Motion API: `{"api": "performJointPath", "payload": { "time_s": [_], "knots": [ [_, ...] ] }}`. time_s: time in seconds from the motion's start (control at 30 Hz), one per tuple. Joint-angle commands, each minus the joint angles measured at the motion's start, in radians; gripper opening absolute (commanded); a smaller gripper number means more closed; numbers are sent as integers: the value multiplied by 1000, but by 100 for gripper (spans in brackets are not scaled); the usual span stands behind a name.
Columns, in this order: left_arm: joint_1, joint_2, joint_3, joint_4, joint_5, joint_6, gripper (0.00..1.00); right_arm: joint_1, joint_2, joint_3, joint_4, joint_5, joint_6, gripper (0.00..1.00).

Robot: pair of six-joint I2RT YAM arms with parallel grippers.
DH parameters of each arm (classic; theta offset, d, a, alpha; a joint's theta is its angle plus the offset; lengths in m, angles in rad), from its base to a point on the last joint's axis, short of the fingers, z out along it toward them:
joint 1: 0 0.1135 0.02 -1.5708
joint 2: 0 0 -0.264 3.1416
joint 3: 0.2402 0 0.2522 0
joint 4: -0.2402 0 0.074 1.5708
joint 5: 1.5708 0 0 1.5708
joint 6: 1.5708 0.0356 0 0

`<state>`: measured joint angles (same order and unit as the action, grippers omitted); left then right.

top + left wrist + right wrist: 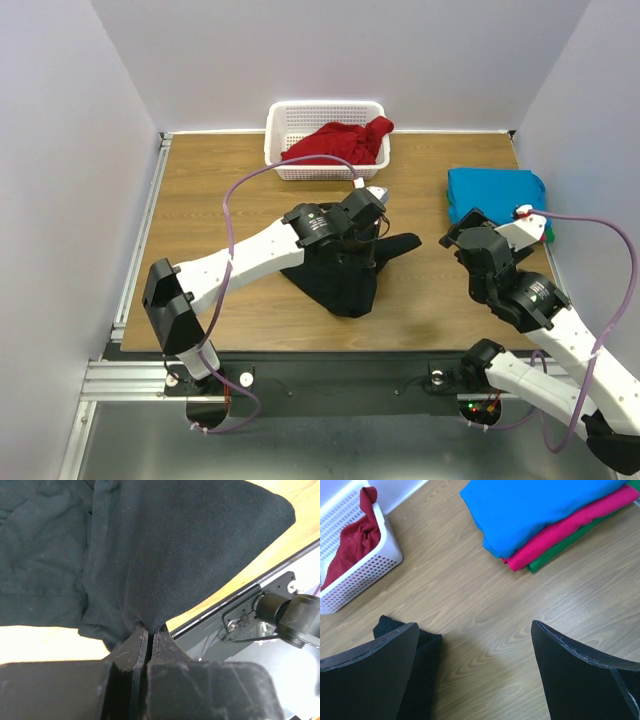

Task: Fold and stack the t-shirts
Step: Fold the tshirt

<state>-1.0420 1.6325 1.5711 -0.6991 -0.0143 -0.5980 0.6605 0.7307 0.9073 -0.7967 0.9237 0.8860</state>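
Observation:
A black t-shirt [345, 278] lies crumpled on the wooden table in front of the left arm. My left gripper [150, 630] is shut on a fold of this black t-shirt [175, 545] and holds it pinched between the jaws. From above, the left gripper [372, 228] sits over the shirt's middle. My right gripper [475, 624] hangs open over bare wood, right of the black t-shirt [427, 650]. A red t-shirt [335, 143] lies in the basket. Folded blue [545, 505], pink [570, 526] and green [565, 549] t-shirts are stacked at the right.
The white lattice basket [325, 106] stands at the back edge of the table; the right wrist view also shows this basket [370, 572]. The folded stack [495, 192] sits just beyond the right gripper [462, 238]. White walls close three sides.

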Motion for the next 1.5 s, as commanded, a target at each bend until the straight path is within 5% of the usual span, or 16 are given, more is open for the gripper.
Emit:
{"api": "performJointPath", "payload": {
  "time_s": [0.0, 0.63, 1.1, 1.47],
  "knots": [
    [8, -88, -14, 67, 8, -26, 0, -6, -4, 22, 2, 50, 1, 100],
    [257, -14, -154, 230, 287, 251, 0, -5, 30, 21, 1, 27, 1, 100],
    [361, 82, -200, 291, 263, 383, 0, -4, 42, 15, 1, 20, 1, 100],
    [422, -8, -324, 383, 221, 368, 0, -6, 49, 13, 2, 18, 1, 100]
  ]
}}
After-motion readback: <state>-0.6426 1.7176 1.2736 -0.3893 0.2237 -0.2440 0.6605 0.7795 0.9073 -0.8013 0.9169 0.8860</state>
